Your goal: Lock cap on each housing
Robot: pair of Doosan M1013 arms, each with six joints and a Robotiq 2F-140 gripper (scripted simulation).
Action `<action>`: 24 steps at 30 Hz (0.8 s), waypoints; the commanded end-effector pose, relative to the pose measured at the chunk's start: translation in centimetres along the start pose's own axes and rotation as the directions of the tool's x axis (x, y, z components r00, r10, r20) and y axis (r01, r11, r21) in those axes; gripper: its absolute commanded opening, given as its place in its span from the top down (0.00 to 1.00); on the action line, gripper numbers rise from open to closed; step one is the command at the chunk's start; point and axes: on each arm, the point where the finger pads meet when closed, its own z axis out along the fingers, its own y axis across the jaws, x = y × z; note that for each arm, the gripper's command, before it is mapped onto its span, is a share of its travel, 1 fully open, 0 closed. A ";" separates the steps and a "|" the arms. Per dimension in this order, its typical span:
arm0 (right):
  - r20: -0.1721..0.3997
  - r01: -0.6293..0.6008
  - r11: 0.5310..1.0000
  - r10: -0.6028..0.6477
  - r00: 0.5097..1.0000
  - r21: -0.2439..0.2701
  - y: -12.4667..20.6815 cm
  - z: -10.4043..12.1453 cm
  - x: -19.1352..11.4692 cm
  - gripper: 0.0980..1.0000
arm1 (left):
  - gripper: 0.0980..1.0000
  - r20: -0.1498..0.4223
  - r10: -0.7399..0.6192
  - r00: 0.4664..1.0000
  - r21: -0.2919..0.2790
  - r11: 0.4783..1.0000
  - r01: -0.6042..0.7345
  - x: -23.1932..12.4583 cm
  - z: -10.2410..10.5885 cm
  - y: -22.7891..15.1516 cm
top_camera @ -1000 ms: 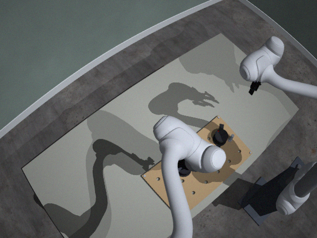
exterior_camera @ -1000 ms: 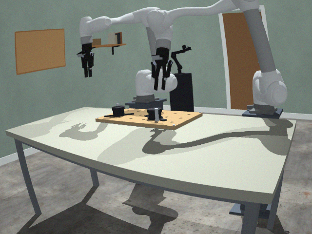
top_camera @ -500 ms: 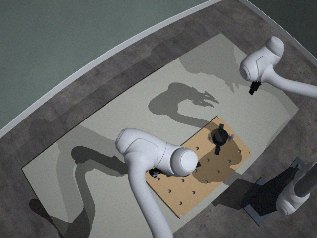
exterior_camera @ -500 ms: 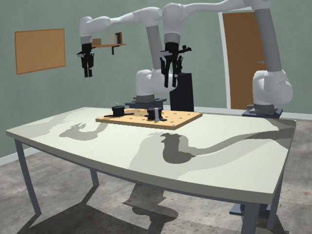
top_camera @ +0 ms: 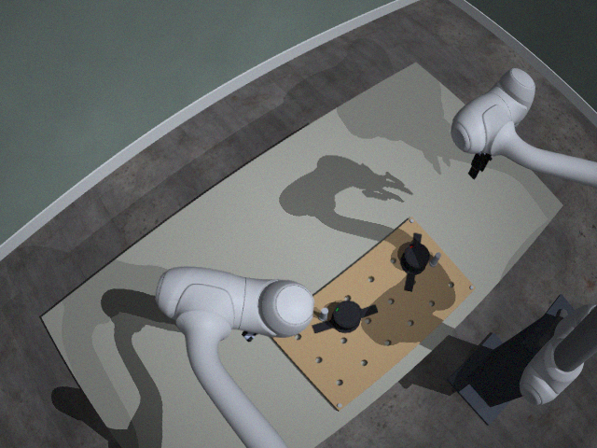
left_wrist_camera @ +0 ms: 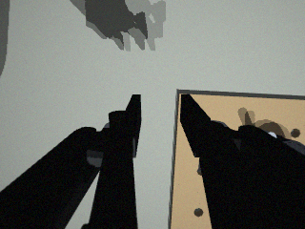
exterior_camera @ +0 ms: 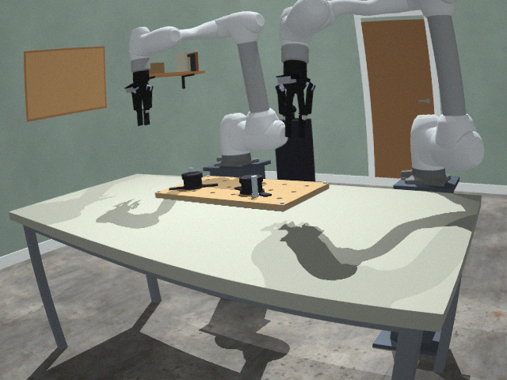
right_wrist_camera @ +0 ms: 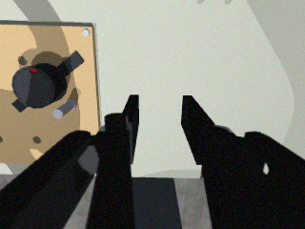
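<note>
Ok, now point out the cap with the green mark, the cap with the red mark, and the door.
Green-marked cap (top_camera: 347,316): top view, top face.
Red-marked cap (top_camera: 415,259) (right_wrist_camera: 33,87): top and right wrist views, top face.
Door (exterior_camera: 394,81): exterior view, brown panel.

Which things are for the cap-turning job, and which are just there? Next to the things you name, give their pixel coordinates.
For the job:
- round black cap, red mark (top_camera: 417,258) (exterior_camera: 192,178) (right_wrist_camera: 32,88)
- round black cap, green mark (top_camera: 346,318) (exterior_camera: 245,180)
- flat tan board with holes (top_camera: 318,344) (exterior_camera: 306,190) (left_wrist_camera: 183,191) (right_wrist_camera: 14,38)

Just there:
- brown rectangular door (exterior_camera: 394,98)
- orange-brown wall board (exterior_camera: 65,83)
</note>
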 end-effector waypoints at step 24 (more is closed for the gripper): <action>-0.001 0.000 1.000 0.000 1.000 0.000 0.0 -0.1 0.0 0.75 | 0.74 0.138 0.062 0.988 -0.028 0.998 -0.059 7.3 -1.2 -15.7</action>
